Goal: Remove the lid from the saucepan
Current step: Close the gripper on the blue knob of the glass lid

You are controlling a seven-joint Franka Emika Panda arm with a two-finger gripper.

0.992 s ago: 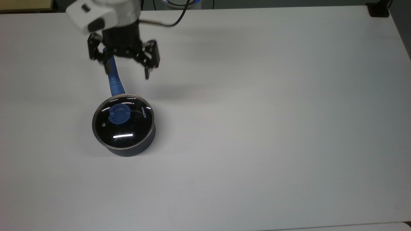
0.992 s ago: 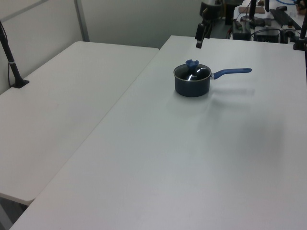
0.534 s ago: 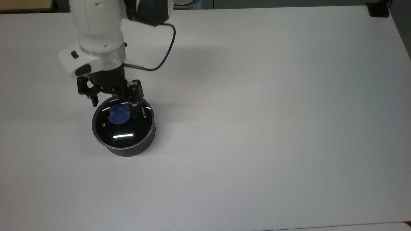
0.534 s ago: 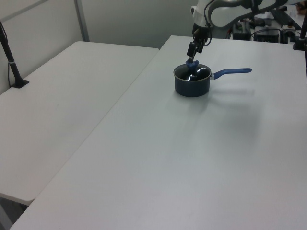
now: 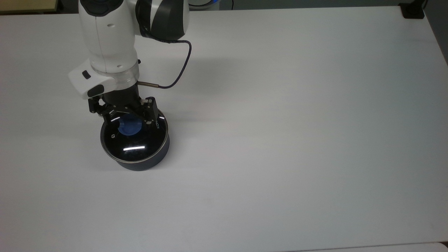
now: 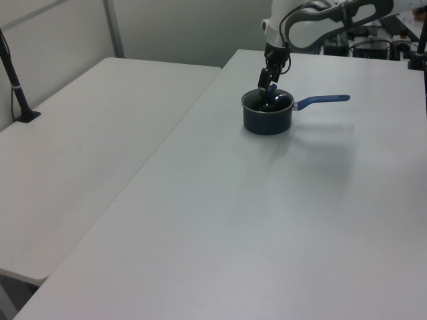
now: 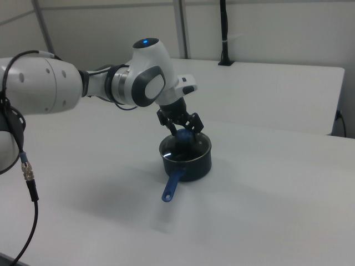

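The dark navy saucepan (image 5: 141,163) stands on the white table with its glass lid (image 5: 138,144) on it. In the top view the arm covers its long blue handle; that handle (image 6: 324,100) points to the left view's right and, as handle (image 7: 172,185), toward the camera in the right view. My gripper (image 5: 128,119) hangs straight over the lid's blue knob (image 5: 128,128). It is open, one finger on each side of the knob. The left view shows the gripper (image 6: 267,81) low over the saucepan (image 6: 267,117); the right view has the gripper (image 7: 182,132) at the knob (image 7: 185,136).
White table (image 5: 280,140) spreads wide to the top view's right and toward its bottom edge. A dark cable (image 5: 180,71) loops off the wrist. A black block (image 5: 412,11) sits at the far right corner. A second table with a black post (image 6: 19,90) lies on the left view's left.
The gripper came from above the pan's handle to over the lid, dropping lower. Its fingers now sit beside the knob. The saucepan and lid have stayed put.
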